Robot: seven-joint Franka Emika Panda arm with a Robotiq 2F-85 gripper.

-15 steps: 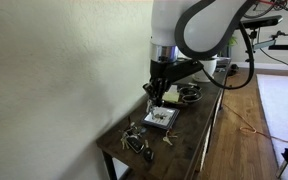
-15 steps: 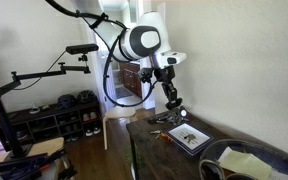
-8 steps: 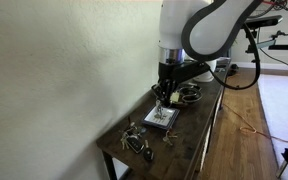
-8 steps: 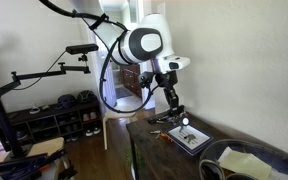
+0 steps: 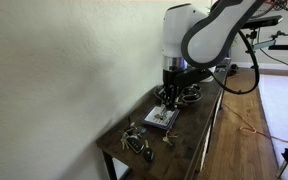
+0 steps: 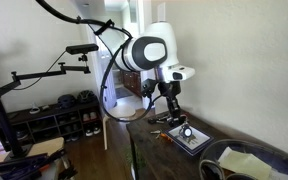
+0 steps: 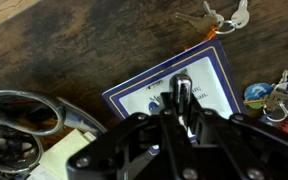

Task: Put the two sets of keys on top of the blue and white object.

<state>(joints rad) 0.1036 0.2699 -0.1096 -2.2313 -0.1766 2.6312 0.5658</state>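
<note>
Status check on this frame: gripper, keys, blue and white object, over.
Gripper over blue-and-white card, jaws unclear. Silver key set and blue-tagged key set both on wooden table, off card. Metal bowl beside card.

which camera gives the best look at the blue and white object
Wrist view: the blue and white object fills mid-frame, border clear, gripper partly covering it. Both exterior views show that object small, distant.
</note>
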